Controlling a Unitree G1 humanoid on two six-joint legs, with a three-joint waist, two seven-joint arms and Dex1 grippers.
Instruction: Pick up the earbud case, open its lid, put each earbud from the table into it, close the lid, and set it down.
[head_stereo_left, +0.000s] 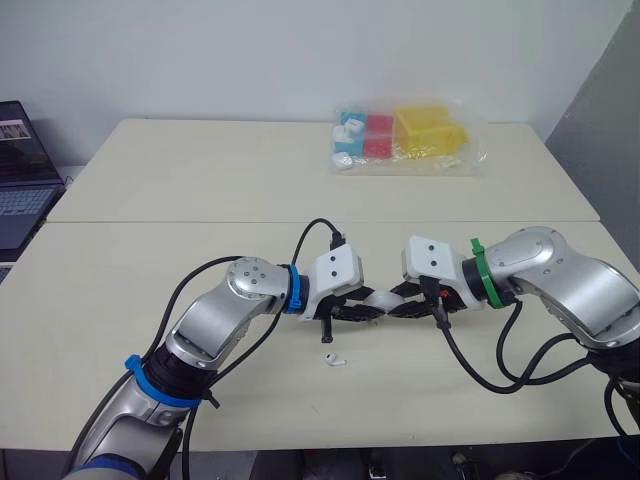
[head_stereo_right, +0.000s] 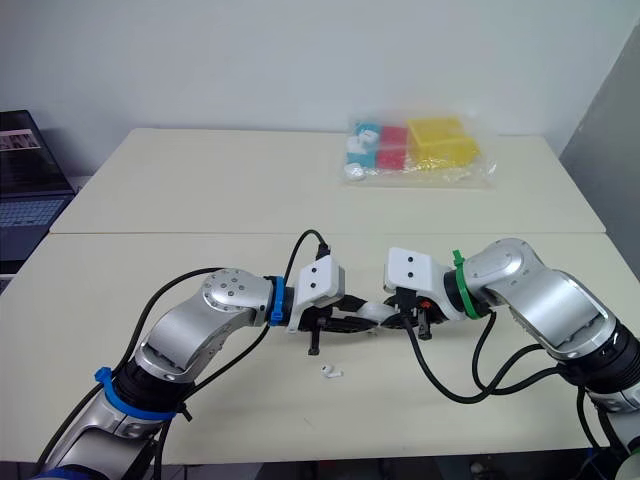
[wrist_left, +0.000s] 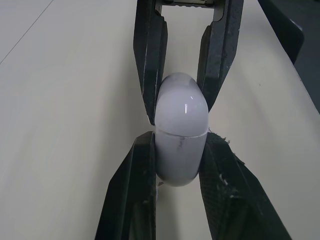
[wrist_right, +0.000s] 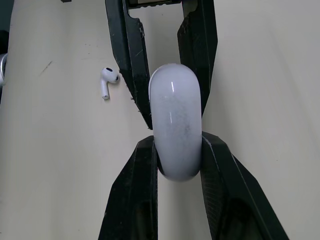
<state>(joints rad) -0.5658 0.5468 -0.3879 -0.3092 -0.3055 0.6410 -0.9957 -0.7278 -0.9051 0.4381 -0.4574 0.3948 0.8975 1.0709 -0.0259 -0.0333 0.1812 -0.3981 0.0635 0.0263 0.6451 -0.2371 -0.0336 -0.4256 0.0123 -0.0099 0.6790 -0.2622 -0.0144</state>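
Nearest me in the left eye view, one earbud (head_stereo_left: 334, 361) lies on the desk (head_stereo_left: 200, 190) close to the front edge, just in front of the two arms where they meet. Above and slightly behind it, the left end effector (head_stereo_left: 365, 312) and the right end effector (head_stereo_left: 400, 308) point at each other, tip to tip, with the white case (head_stereo_left: 381, 300) pinched between them. Far back on the right sits a clear bag (head_stereo_left: 405, 140) of blue, red and yellow blocks. A laptop (head_stereo_left: 25, 170) stands off the desk's left side; whatever is on its screen is too small for me to read.

From the left wrist view, the left end effector (wrist_left: 180, 145) has narrowed onto the lower body of the case (wrist_left: 181, 150), both fingers pressed against its sides. The right end effector (wrist_left: 180, 100) comes in from the opposite end and clamps the rounded cap. A thin seam runs across the case and the lid sits closed.

From the right wrist view, the right end effector (wrist_right: 176, 150) is closed narrow on the near end of the case (wrist_right: 176, 115), while the left end effector (wrist_right: 172, 85) grips the far end. The earbud (wrist_right: 107, 80) lies on the desk beside them, apart from the fingers.
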